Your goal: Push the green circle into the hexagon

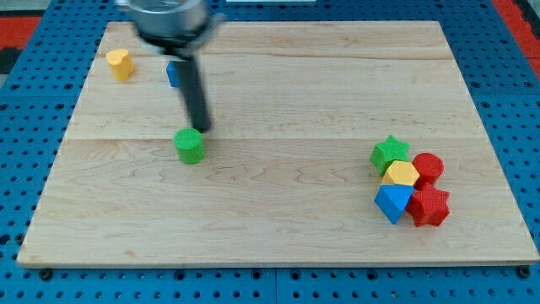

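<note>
The green circle block (190,145) stands left of the board's middle. My tip (202,127) is just above and slightly right of it in the view, very close to its upper right edge. The yellow hexagon (402,174) lies at the view's right inside a cluster of blocks, far to the right of the green circle. The rod rises from the tip toward the view's top left, where the arm's body is blurred.
Around the hexagon are a green star (390,153), a red circle-like block (429,166), a red star (429,205) and a blue triangle (392,203). A yellow block (120,63) and a blue block (173,73), partly hidden by the rod, lie at top left.
</note>
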`<state>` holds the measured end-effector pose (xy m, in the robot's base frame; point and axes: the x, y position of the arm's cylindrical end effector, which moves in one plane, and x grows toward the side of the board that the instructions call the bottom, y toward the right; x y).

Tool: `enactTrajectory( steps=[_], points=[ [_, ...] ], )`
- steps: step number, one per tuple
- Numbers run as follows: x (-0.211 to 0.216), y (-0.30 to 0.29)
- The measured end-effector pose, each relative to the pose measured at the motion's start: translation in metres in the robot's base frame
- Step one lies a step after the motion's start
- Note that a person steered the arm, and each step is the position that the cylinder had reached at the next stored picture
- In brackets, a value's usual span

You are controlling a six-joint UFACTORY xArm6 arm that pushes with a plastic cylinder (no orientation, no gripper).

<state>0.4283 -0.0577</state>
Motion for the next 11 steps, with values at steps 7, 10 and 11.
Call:
enactTrajectory(
  steps=[7, 10, 11],
  points=[
    [0.049, 0.053],
    [0.106, 0.040],
    [0.099, 0.102]
  ],
)
